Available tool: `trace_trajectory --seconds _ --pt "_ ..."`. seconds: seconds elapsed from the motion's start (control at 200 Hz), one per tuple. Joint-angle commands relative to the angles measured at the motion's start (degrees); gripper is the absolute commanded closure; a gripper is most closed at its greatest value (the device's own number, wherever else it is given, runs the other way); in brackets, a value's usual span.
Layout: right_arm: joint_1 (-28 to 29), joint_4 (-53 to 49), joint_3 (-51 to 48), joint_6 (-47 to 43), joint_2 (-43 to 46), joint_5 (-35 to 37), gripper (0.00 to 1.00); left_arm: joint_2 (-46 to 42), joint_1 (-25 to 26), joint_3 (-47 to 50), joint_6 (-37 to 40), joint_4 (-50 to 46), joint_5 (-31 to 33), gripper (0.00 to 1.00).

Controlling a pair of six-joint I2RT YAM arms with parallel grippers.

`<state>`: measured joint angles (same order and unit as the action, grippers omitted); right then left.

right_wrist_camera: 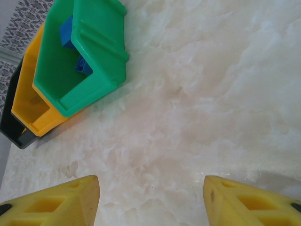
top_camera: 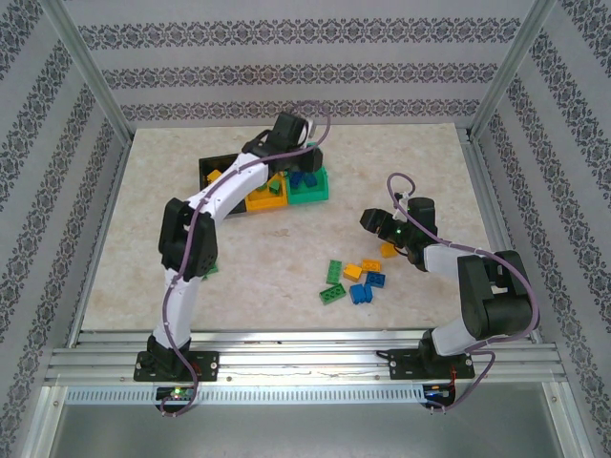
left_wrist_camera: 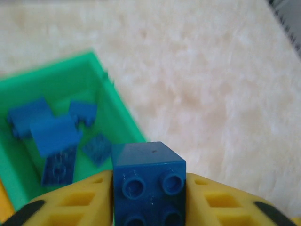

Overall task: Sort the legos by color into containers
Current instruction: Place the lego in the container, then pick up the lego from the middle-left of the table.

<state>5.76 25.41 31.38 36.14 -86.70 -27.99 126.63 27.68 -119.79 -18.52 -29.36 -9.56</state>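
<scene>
While left fingers (left_wrist_camera: 70,202) clamp the blue brick (left_wrist_camera: 148,181) by its smooth side walls, it looks light, rigid, slick; right fingers (right_wrist_camera: 61,202) stand apart, empty.

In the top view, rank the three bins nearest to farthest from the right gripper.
From the right gripper:
1. Green bin, right end of the row.
2. Yellow bin, middle.
3. Black bin, left end.
</scene>
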Motion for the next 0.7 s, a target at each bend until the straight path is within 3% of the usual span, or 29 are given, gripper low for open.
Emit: trace_trajectory --seconds 0.0,0.075,0.185,0.51,0.7 --pt "0.04 1.35 -0.25 0.47 -0.4 -1.54 0.4 6.04 0.53 -9.49 2.53 -10.95 3.09 0.55" --pt "0.03 1.34 -0.39 0.27 -0.11 -1.16 0.39 7.0 0.85 -11.82 2.66 -13.16 2.45 0.53" --pt "0.04 0.93 -0.23 0.14 -0.06 -1.17 0.4 4.43 1.97 -6.73 3.83 -10.71 4.07 0.49" --pt "0.13 2.1 -0.26 0.99 -1.09 -1.57 0.39 -10.46 2.63 20.95 2.64 4.22 3.42 0.48" --pt "0.13 2.81 -0.06 1.26 -1.94 -1.76 0.39 -15.86 5.83 31.29 4.64 11.25 -2.48 0.48"
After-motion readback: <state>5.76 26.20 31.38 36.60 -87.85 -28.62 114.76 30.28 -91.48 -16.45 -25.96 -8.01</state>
